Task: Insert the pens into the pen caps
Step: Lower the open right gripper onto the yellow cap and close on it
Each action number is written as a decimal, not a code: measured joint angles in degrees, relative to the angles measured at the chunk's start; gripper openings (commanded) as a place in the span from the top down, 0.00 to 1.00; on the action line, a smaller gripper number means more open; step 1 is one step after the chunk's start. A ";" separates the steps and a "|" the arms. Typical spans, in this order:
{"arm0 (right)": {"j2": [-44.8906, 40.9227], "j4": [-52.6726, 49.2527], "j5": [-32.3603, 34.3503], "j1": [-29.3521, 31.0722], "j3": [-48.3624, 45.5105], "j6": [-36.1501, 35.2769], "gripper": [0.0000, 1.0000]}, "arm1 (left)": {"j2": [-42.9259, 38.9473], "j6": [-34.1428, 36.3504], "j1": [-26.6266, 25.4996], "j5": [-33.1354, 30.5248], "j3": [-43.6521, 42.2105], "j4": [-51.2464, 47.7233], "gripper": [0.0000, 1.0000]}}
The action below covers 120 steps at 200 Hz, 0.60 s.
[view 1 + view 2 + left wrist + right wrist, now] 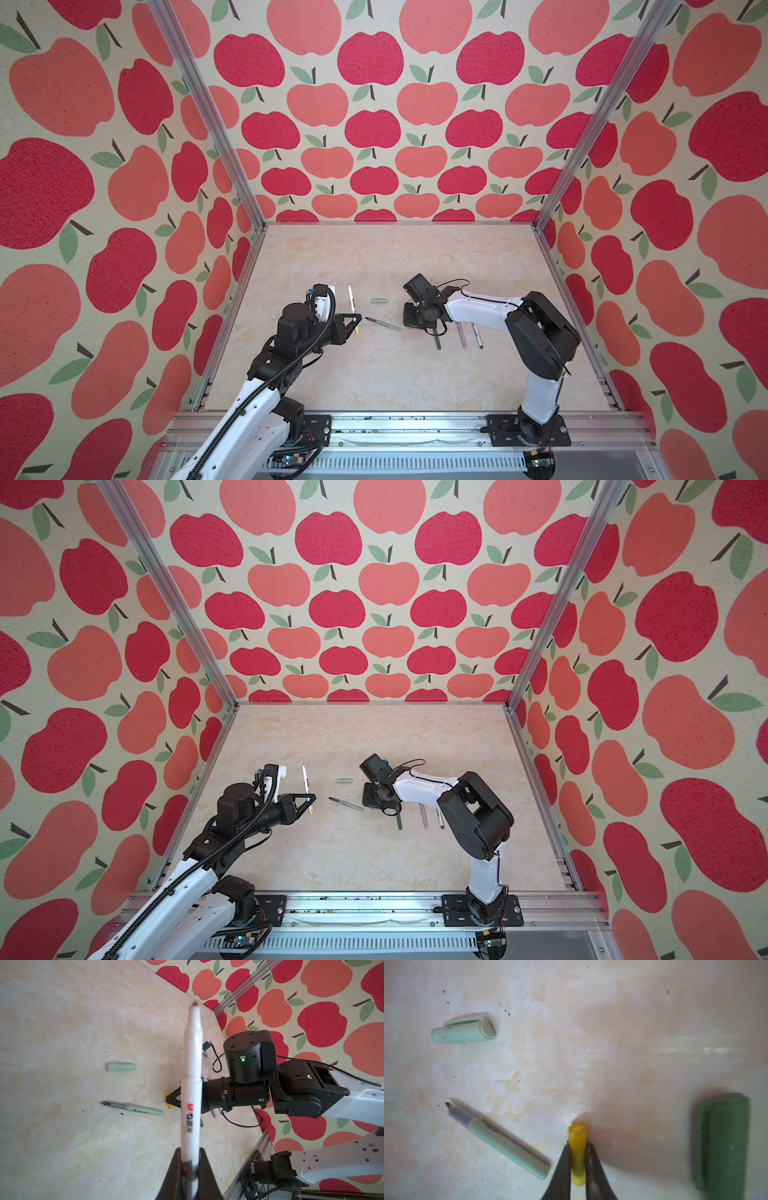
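Left fingers (173,1172) clamp the white pen (192,1076) tip-outward; right fingers (564,1159) pinch the yellow cap (577,1136), lower centre, evidently for mating.

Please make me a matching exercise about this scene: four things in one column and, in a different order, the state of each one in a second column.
Things
1. white pen
2. yellow cap
3. pale green pen
4. pale green cap

States
A. lies on the table, tip bare
B. clamped in the jaws of the right gripper
C. lies on the table, apart from every pen
D. clamped in the jaws of the left gripper

Pairs: 1-D, 2-B, 3-A, 4-C
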 measured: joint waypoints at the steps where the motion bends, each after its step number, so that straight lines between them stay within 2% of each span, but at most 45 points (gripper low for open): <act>1: 0.11 -0.07 0.04 0.00 0.15 -0.04 0.86 | 0.02 0.00 0.00 0.00 0.00 0.00 1.00; 56: 1.18 -0.33 1.57 0.37 1.73 -1.70 0.95 | 0.07 0.00 0.00 0.00 0.00 -0.20 1.00; 120: -2.60 -2.69 3.39 0.09 -0.48 -2.99 0.96 | 2.58 0.00 -0.33 0.70 0.22 0.00 1.00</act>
